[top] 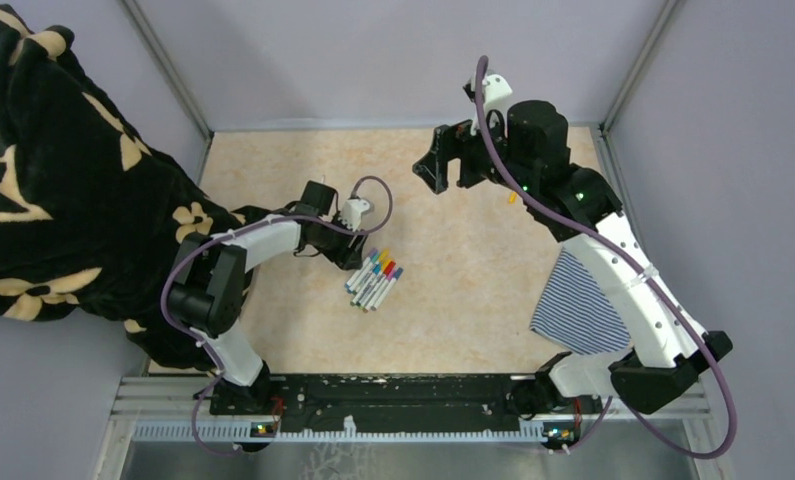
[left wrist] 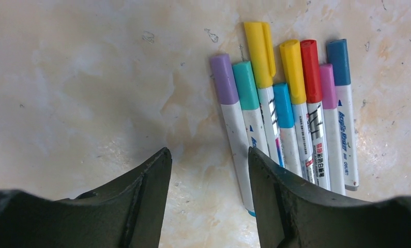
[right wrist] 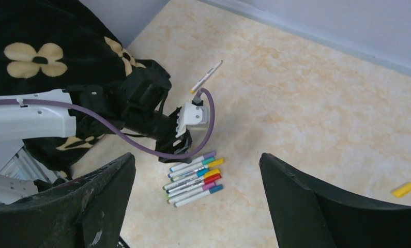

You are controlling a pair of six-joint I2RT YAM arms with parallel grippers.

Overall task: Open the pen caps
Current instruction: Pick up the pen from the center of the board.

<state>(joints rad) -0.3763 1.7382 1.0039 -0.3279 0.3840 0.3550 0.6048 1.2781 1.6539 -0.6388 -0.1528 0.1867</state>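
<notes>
**Left fingers spread beside the capped row**

A row of thin white-barrelled marker pens [top: 375, 281] lies near the middle of the beige marbled table [top: 453, 300]. The pens lie side by side and touch one another. Their short coloured plastic caps [left wrist: 310, 67] all look seated.

In the left wrist view the long axes run away from the left fingers [left wrist: 154, 175], with the barrel ends nearest and the caps at the far end. The row sits mostly to one side of the gap, with one edge inside it. The purple-capped barrel [left wrist: 234, 129] runs along the inner edge of one finger, and the other barrels pass beneath that finger.

The left fingers are apart with nothing held between them, low over the table. The left arm is bent at the elbow and its wrist tips down toward the row. It is clearly the nearer arm.

The right fingers [right wrist: 118, 175] are spread wide and empty. They are raised well apart from the row, over the far side of the table.

We judge that the next move needs a sideways shift to centre the gap on one barrel. Because the pens touch, closing on only one of them will be fiddly.

A loose yellow cap [right wrist: 403, 189] lies on the table well apart from the row. A lone pen [right wrist: 207, 76] lies beyond the left wrist, and we cannot tell whether it is capped.
</notes>
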